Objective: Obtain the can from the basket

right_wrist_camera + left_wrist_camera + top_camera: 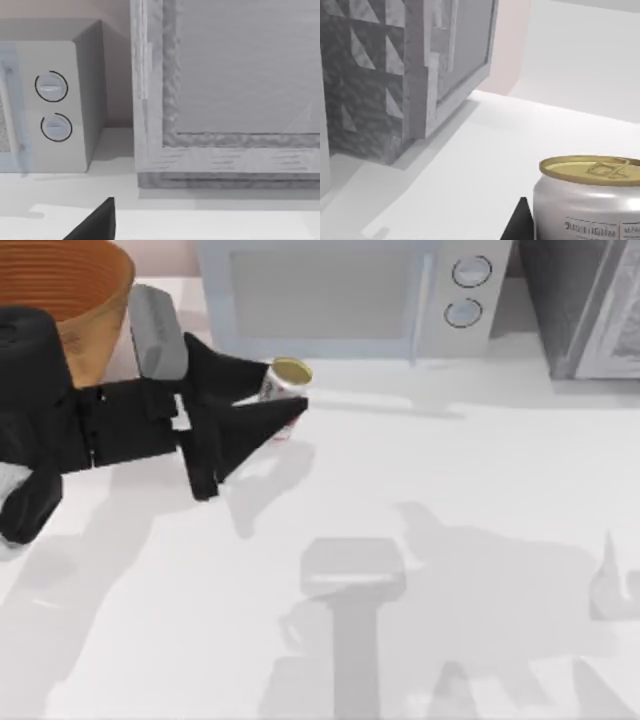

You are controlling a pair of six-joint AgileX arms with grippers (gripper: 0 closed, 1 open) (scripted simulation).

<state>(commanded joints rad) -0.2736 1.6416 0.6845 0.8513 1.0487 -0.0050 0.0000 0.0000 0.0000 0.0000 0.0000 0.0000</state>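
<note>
The basket [70, 290] stands at the far left corner of the tabletop [450, 500], and the microwave [350, 295] stands to its right along the far edge, with a larger cabinet-like unit [590, 305] further right at the far right corner. The can [285, 385] is outside the basket, upright, to the basket's right and just in front of the microwave, between the fingers of the left gripper [275, 400], whose arm reaches in from the left side. In the left wrist view the can [590, 200] is close by, with the cabinet-like unit [395, 75] well beyond it.

one can [287, 383], one basket [75, 292], one microwave [350, 295], one cabinet [585, 305]
</note>
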